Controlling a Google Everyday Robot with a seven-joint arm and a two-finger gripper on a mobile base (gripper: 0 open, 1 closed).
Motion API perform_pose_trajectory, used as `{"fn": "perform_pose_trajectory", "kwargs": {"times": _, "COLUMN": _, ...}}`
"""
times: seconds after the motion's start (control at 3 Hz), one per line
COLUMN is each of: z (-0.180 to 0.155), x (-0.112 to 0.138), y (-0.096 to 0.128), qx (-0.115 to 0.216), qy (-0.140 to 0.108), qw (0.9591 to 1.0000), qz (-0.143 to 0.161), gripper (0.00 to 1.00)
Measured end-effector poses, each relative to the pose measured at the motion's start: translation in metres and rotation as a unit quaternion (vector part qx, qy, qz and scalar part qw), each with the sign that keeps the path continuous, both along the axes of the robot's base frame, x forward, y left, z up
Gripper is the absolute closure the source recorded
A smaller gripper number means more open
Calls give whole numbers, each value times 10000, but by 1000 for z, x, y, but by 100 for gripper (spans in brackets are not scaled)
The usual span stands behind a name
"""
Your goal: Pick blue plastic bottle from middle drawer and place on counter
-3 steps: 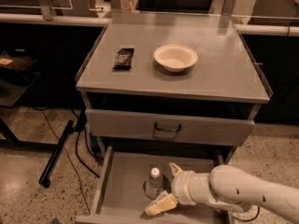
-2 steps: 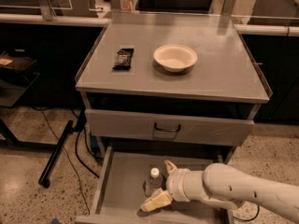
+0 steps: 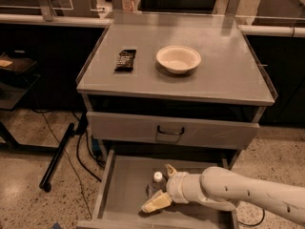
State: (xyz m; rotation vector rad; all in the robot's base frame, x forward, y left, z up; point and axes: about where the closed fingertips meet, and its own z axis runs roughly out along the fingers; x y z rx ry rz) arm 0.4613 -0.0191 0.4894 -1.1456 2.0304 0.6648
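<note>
The blue plastic bottle [image 3: 157,180] looks clear with a white cap and stands upright in the open middle drawer [image 3: 123,191], near its centre. My gripper [image 3: 162,187] reaches in from the right on a white arm. It is open, with one pale finger [image 3: 155,202] in front of the bottle and the other [image 3: 170,170] behind it, so the fingers sit on either side of the bottle. The bottle's lower part is hidden behind the gripper. The grey counter [image 3: 224,66] lies above the drawers.
A white bowl [image 3: 178,58] and a dark snack packet [image 3: 126,59] lie on the counter. The upper drawer front [image 3: 143,128] with its dark handle is shut above the open drawer. A black pole [image 3: 57,156] and cables lie on the floor at the left.
My arm has moved left and further into the drawer. The fingers that were just right of the bottle now sit on either side of it. The bottle has not moved.
</note>
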Motion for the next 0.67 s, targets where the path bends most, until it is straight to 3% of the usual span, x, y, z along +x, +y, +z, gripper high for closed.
{"fn": "perform_pose_trajectory", "kwargs": {"times": 0.67, "z": -33, "x": 16, "y": 2, "qx": 106, "qy": 151, "qw": 9998, "qz": -24, "gripper": 0}}
